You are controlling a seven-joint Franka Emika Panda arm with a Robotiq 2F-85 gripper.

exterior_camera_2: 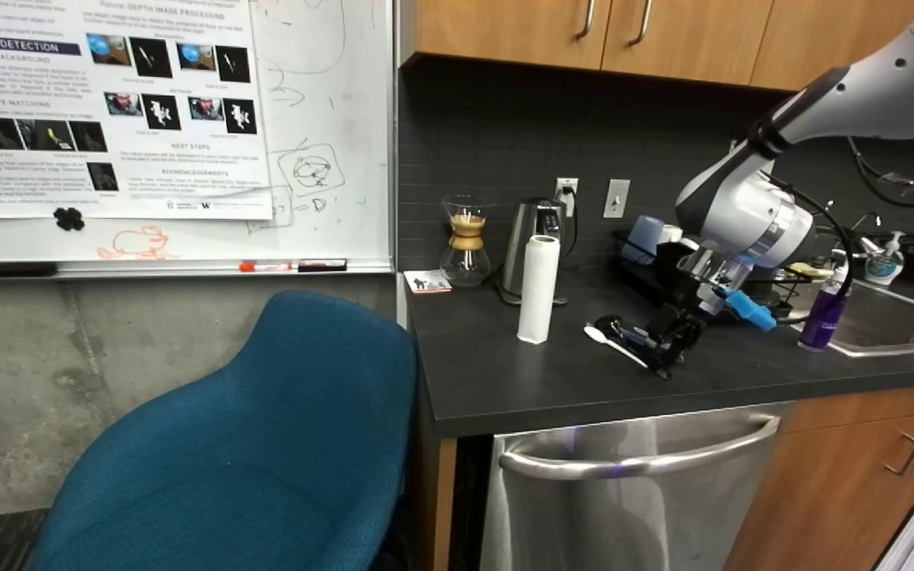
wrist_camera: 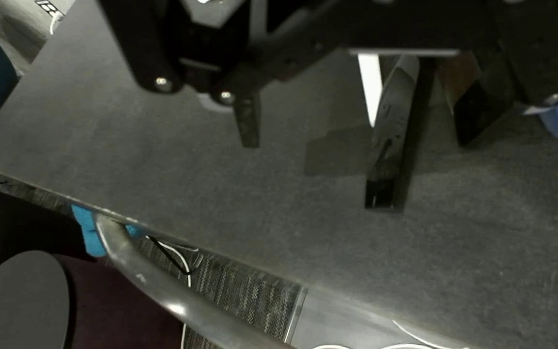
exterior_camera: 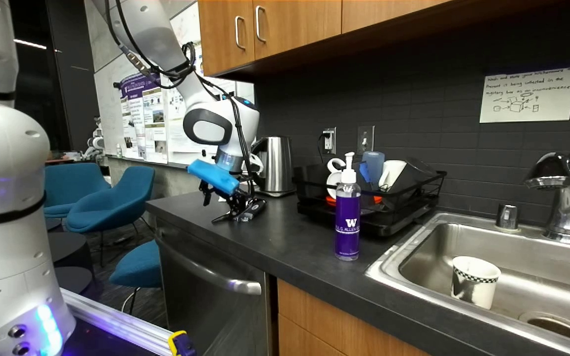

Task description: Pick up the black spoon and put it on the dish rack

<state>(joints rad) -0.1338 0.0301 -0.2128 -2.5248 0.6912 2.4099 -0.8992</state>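
Over dark counter [exterior_camera_2: 481,373], claw [wrist_camera: 359,139] spread wide, black spoon [wrist_camera: 391,131] between its jaws, white spoon [wrist_camera: 372,87] just beside

The white arm [exterior_camera_2: 750,206] has black cables [exterior_camera: 239,128], a blue block [exterior_camera: 213,176] and black end effector [wrist_camera: 358,135]

I take my remote site for a research lab's kitchenette: in an exterior view I have a black wire dish rack [exterior_camera: 396,215] at three o'clock, a stainless-steel sink [exterior_camera: 537,277] at four, brown wooden cupboards [exterior_camera: 297,29] at twelve; in an exterior view, a white printed "Template Matching" poster [exterior_camera_2: 108,111] at ten on a whiteboard [exterior_camera_2: 346,103].
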